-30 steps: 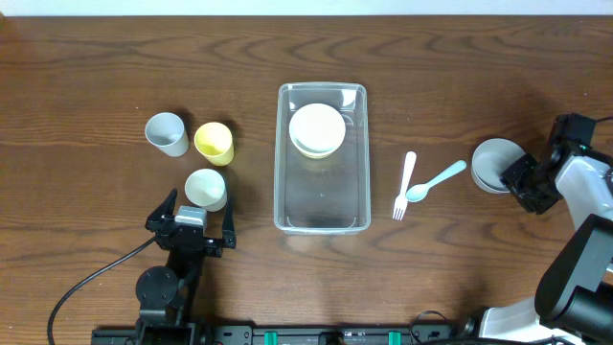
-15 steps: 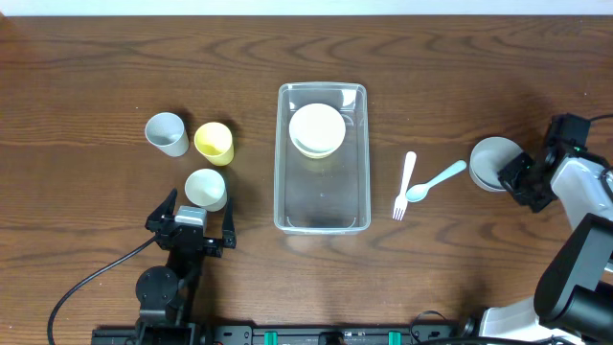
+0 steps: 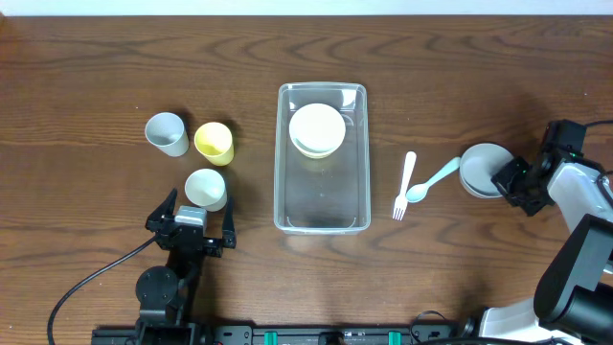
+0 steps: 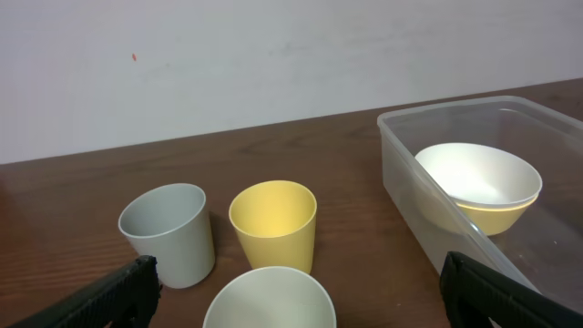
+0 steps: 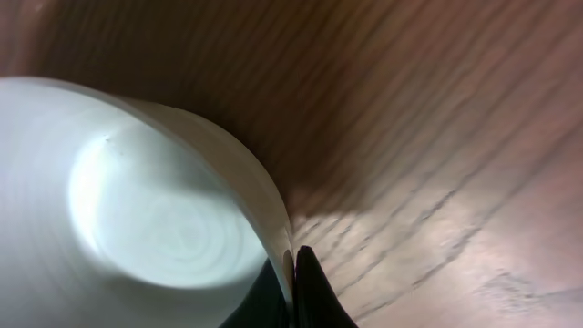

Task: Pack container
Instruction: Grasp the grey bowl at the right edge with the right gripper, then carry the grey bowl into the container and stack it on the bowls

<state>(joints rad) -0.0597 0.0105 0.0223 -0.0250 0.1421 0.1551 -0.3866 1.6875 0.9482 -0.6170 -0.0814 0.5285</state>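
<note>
The clear plastic container (image 3: 322, 216) sits mid-table with a white bowl stacked on a yellow one (image 3: 317, 128) at its far end; it also shows in the left wrist view (image 4: 401, 173). My right gripper (image 3: 502, 181) is shut on the rim of a pale grey-blue bowl (image 3: 479, 169) at the right; its wall is pinched between the fingers in the right wrist view (image 5: 293, 273). My left gripper (image 3: 191, 228) is open and empty, just in front of a white cup (image 3: 205, 189).
A grey cup (image 3: 167, 133) and a yellow cup (image 3: 214, 142) stand left of the container. A white fork (image 3: 404, 185) and a light blue spoon (image 3: 436, 179) lie between the container and the bowl.
My right gripper has slid the grey-blue bowl a little leftward, toward the spoon. The left arm has not moved.
</note>
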